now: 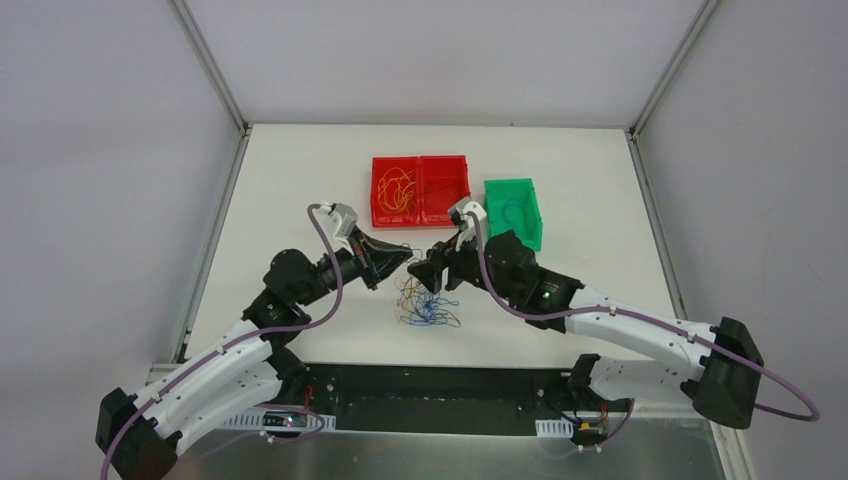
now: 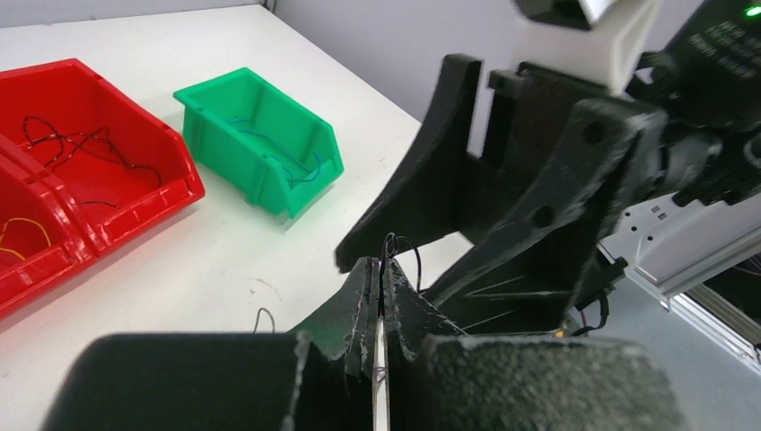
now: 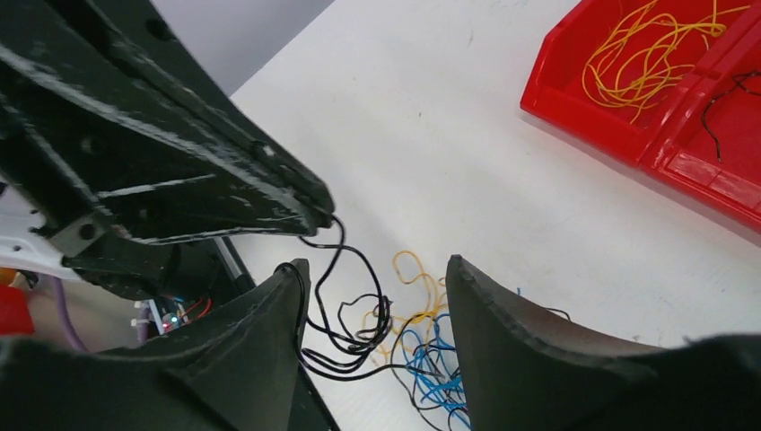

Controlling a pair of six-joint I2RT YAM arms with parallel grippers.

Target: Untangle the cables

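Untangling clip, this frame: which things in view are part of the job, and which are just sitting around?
Part of the job: tangle of cables; dark cable pinched in the shut left hand; open right hand facing it; likely the red bins and green bin, each holding separated cables.
Just there: purple cables along the arms.
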